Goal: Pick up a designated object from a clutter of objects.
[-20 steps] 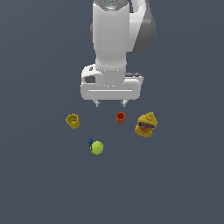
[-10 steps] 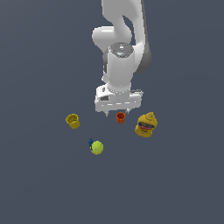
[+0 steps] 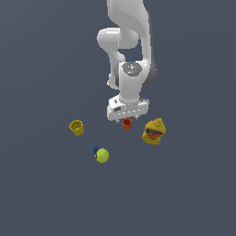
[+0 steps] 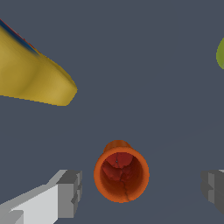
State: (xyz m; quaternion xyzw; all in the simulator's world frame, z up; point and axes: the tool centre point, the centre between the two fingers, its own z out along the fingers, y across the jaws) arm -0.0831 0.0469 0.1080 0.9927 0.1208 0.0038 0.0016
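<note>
**Orange-red cup sits between the spread fingers of the claw**

The orange-red cup (image 3: 127, 123) is one of the smallest things here, yet everything gathers round it. Largest first: the white arm (image 3: 129, 55) comes down from the top of the exterior view, its wrist pointing straight at the dark grey worktop (image 3: 46, 193). At its end the claw (image 3: 127, 116) hangs just over the cup, and in the wrist view the claw (image 4: 142, 188) is spread wide, one grey fingertip (image 4: 70, 192) on each side of the cup with bare worktop between each finger and the cup's wall. It has hold of nothing.

Next in size is the yellow bottle (image 3: 154, 131), standing near the cup on the exterior view's right, close but not touching it. It carries a red and blue label, but any writing on it is too small and blurred to read. In the wrist view only its yellow lower part shows, with a thin red-blue edge.

The yellow-green ball (image 3: 102, 156) lies nearer the camera, with a small blue piece (image 3: 96, 150) touching it. The yellow cup (image 3: 76, 127) stands well apart on the exterior view's left, plain and unmarked.

The orange-red cup (image 4: 121, 173) stands upright on the worktop, mouth up, its tapered wall plain, with no label or lettering.
</note>
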